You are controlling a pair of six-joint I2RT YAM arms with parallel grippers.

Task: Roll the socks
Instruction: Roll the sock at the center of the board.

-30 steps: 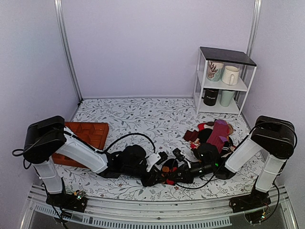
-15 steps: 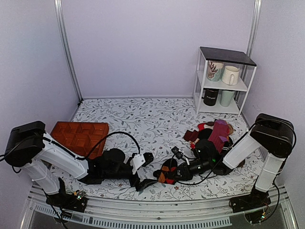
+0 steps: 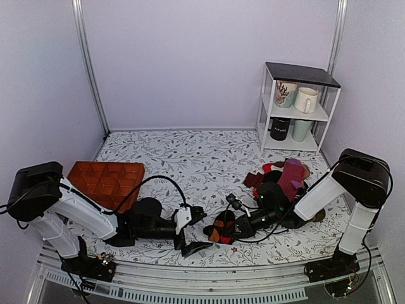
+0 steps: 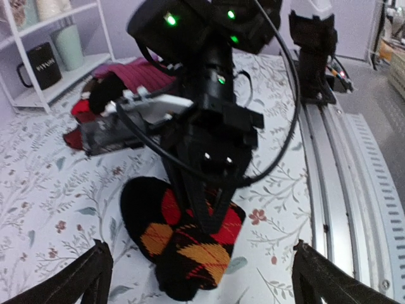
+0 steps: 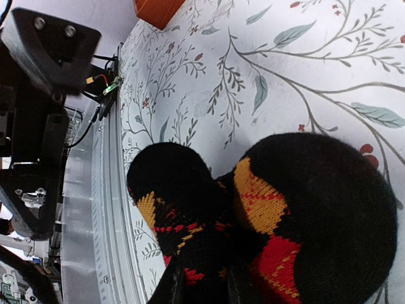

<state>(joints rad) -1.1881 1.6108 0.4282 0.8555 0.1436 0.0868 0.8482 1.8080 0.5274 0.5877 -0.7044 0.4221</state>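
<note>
I held the socks (image 3: 214,234) bunched near the bench's front edge, clamped in my right gripper (image 3: 228,227). My left gripper (image 3: 199,229), spread wide, faced them from just leftward.

The socks (image 3: 218,229) are black knit with red and orange argyle diamonds, bunched together into a loose, lumpy roll (two rounded black bulges, the pattern showing between them). The roll lies flat on the table, well to the right of the orange tray (image 3: 107,180) and nearer the front edge.
</note>
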